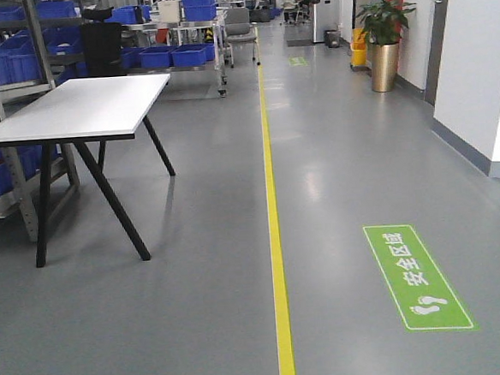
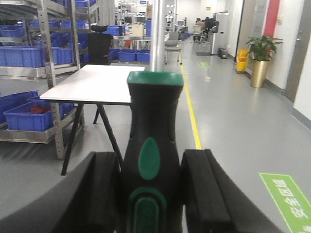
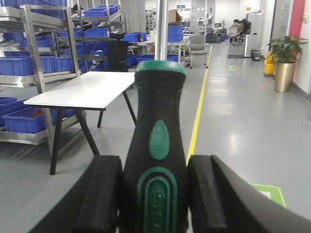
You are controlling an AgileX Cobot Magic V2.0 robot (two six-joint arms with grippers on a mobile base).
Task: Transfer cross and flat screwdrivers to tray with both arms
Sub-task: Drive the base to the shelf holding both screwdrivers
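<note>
My left gripper (image 2: 153,187) is shut on a black and green screwdriver (image 2: 151,145), handle between the pads, metal shaft pointing up and away. My right gripper (image 3: 155,191) is shut on a second black and green screwdriver (image 3: 158,141), held the same way. The tips are out of frame, so I cannot tell which is cross and which is flat. Both are held in the air, facing down a workshop aisle. The tray is not in view. Neither gripper shows in the front view.
A white table (image 1: 81,109) on black legs stands ahead to the left, also in both wrist views (image 2: 97,85) (image 3: 82,90). Shelves with blue bins (image 1: 1,59) lie behind it. A yellow floor line (image 1: 276,237), a green floor sign (image 1: 415,275) and a potted plant (image 1: 384,41) are to the right.
</note>
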